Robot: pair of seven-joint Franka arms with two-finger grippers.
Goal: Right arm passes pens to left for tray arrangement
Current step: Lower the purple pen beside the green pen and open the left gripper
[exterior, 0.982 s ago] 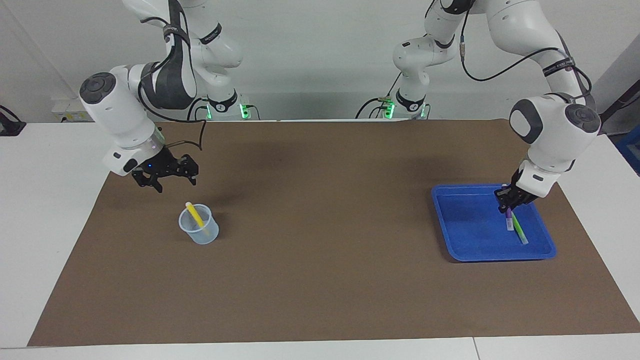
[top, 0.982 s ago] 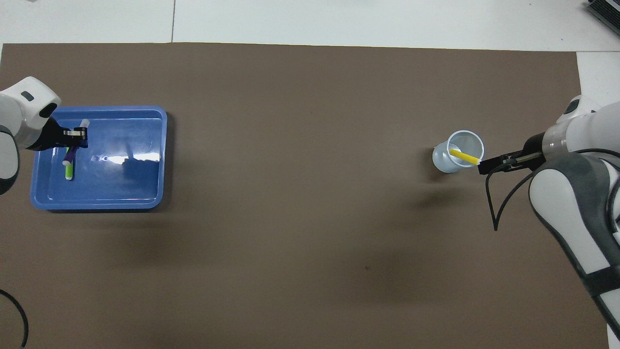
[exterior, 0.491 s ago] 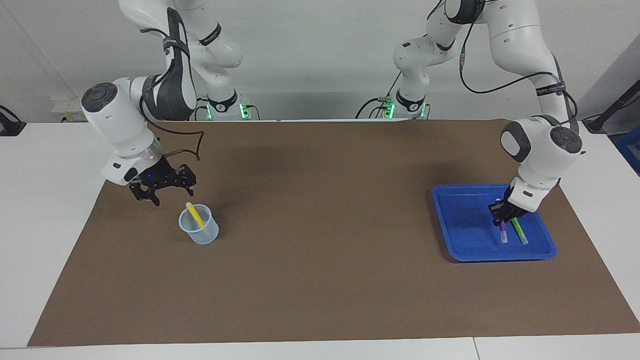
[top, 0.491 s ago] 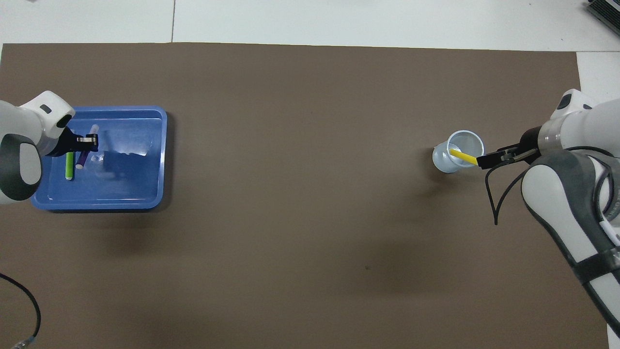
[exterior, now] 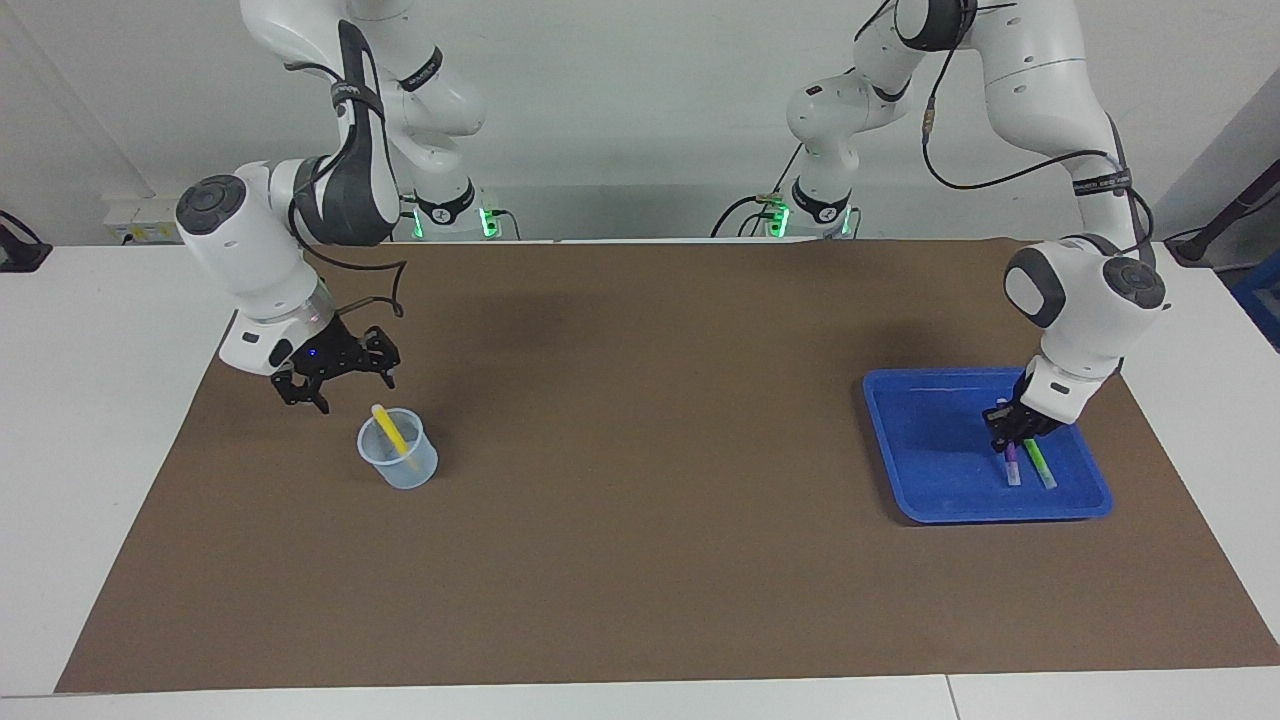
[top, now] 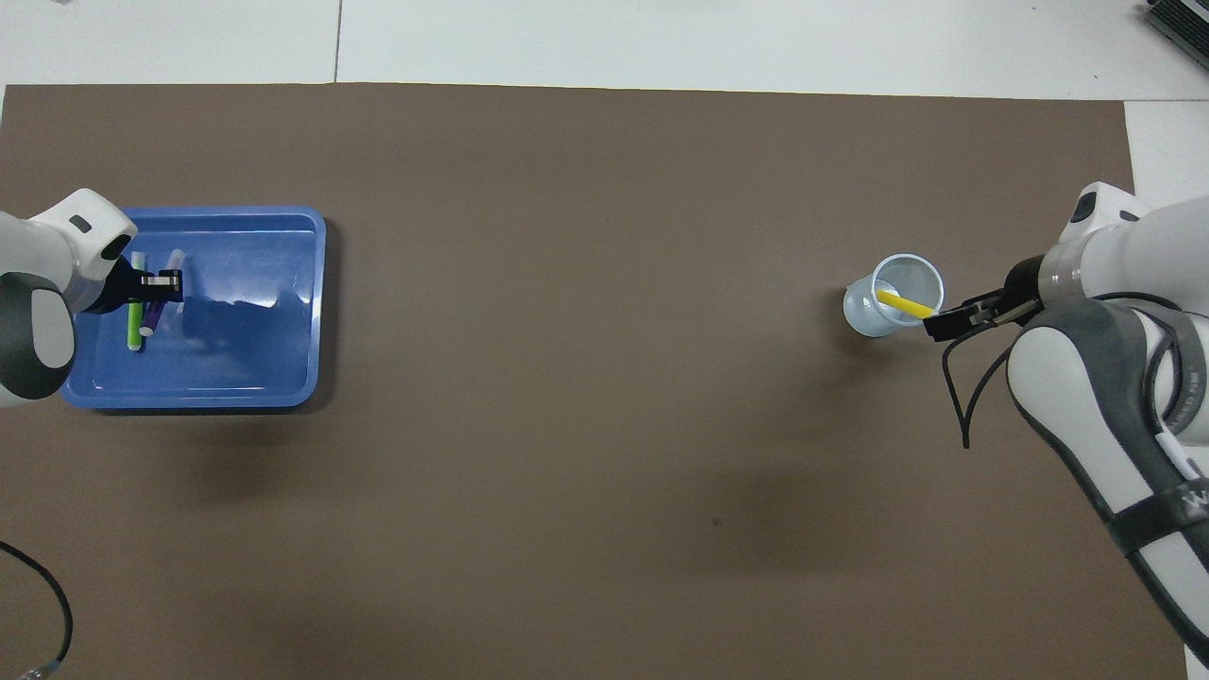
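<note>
The blue tray (exterior: 930, 450) (top: 255, 349) sits at the left arm's end of the table. A green pen (exterior: 1038, 462) (top: 133, 321) lies in it. My left gripper (exterior: 1010, 435) (top: 161, 283) is low in the tray, shut on the purple pen (exterior: 1012, 468) (top: 149, 321), whose lower end rests beside the green one. At the right arm's end, a yellow pen (exterior: 390, 432) (top: 902, 304) leans in a clear cup (exterior: 400, 465) (top: 874, 316). My right gripper (exterior: 350, 392) (top: 940, 324) hangs open just beside and above the cup's rim, holding nothing.
A brown mat (exterior: 640, 520) covers most of the white table. A black cable (top: 959, 397) loops from the right wrist. Another cable (top: 57, 604) shows at the mat's edge near the left arm.
The left gripper came down with the purple pen and set its end beside the green pen. The right gripper drifted lower and closer to the cup.
</note>
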